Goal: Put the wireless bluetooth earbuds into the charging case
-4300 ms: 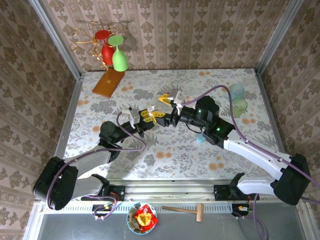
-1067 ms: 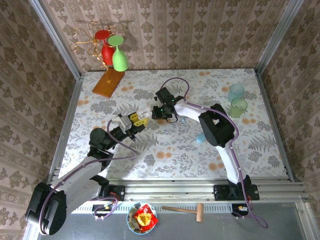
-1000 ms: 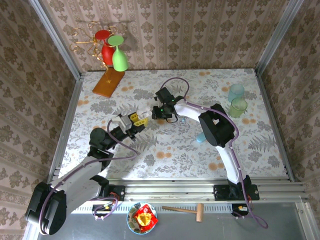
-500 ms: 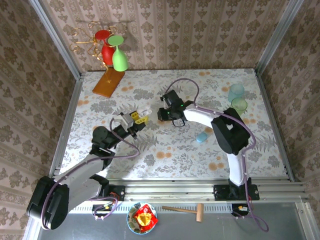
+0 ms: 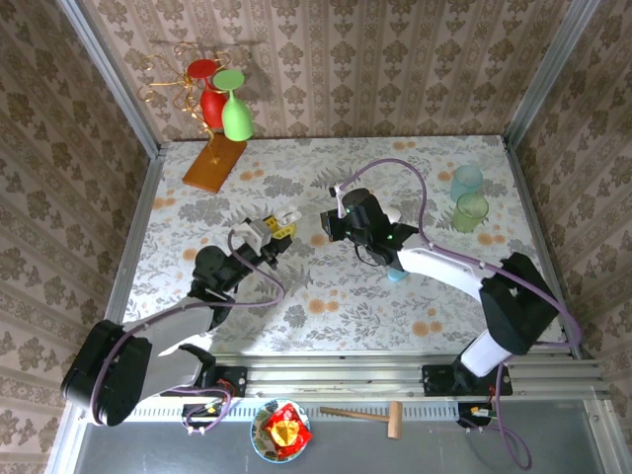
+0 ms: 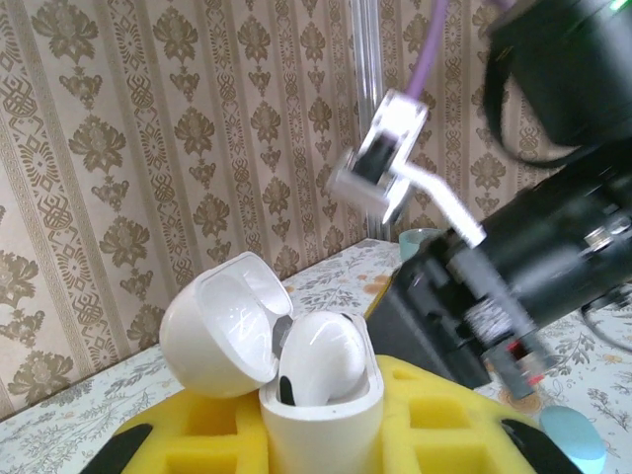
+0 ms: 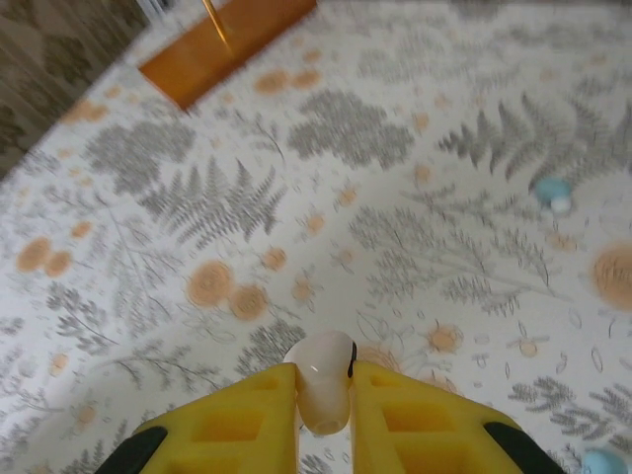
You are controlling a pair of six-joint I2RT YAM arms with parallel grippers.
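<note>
Right wrist view: one white earbud (image 7: 322, 373), pinched between the nearly closed jaws of the right gripper (image 7: 324, 407), above the flowered table (image 7: 296, 178). Left wrist view: charging case (image 6: 318, 390), lid open, clamped upright in the closed left gripper (image 6: 321, 434), near the right gripper.

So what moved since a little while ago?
The right end effector backed away to the right from the open case, pinching an earbud; its elbow swung out right. The left end effector, shut on the case, edged forward. The cups and glasses stayed put.
</note>
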